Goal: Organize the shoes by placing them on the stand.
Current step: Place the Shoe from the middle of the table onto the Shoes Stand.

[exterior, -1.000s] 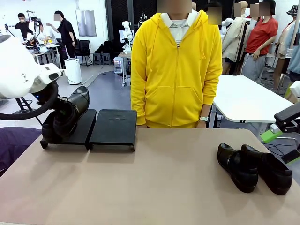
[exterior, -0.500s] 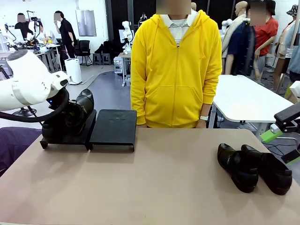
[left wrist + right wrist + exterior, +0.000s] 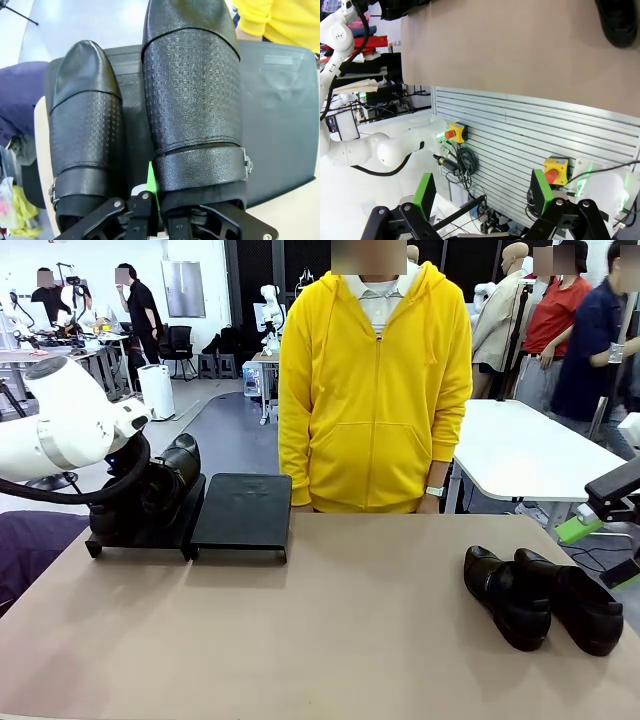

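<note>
Glossy black leather: the held shoe hangs from the left gripper, whose jaws are clamped on its heel rim, one green pad showing at the opening. The shoe lies over the left section of the stand, at ten o'clock on the table. It is just beside the placed shoe and parallel to it, toes toward twelve. Its toe looks raised off the platform; whether the heel touches cannot be told. To finish well, lower until the sole lies flat without nudging the neighbour. Then part the jaws and lift straight out of the heel opening, since a sideways exit could drag the shoe down the tilt. The right gripper hangs off the table's edge near three o'clock, jaws wide apart and empty. Two loose shoes lie at four o'clock.
</note>
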Controlling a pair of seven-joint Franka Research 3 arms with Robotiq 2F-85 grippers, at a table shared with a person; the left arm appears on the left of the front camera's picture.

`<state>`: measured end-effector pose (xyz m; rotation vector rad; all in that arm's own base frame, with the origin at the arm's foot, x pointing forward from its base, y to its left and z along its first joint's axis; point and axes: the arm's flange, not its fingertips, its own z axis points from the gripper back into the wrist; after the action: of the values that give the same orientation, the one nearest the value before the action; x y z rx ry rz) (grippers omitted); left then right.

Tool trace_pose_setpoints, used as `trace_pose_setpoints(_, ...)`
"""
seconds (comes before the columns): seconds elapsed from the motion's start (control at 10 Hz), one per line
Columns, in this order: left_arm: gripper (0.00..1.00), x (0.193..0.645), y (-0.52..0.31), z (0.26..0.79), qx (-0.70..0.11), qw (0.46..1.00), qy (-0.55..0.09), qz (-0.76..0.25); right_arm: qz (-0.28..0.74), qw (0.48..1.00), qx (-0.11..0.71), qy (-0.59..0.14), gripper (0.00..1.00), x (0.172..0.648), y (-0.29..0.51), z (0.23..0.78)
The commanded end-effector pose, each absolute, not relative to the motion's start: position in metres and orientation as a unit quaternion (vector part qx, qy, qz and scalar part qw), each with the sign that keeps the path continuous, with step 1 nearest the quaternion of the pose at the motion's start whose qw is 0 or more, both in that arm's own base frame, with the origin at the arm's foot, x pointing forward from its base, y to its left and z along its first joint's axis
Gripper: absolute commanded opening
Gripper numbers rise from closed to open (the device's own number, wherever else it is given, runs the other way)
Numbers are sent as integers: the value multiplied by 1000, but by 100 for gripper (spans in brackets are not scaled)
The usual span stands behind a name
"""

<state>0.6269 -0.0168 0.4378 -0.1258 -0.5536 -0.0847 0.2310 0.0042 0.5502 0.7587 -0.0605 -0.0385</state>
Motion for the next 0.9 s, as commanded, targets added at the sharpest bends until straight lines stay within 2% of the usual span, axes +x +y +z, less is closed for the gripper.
trace_pose_setpoints(0.0,0,633,-12,443,-68,959,-272,-40,-7,923,383,-35,100,230,5,548)
trace_pose_setpoints(0.2,0,633,-9,443,-70,960,-269,-40,-7,923,383,-35,100,230,5,548)
trace_pose_setpoints(0.3,43,634,-11,445,-70,960,-267,-38,-7,923,383,-35,100,230,5,548)
trace_pose_setpoints(0.4,100,635,-12,446,-71,961,-266,-40,-7,923,383,-35,100,230,5,548)
trace_pose_setpoints(0.8,100,632,-15,453,-69,959,-272,-47,-7,923,383,-35,100,230,5,548)
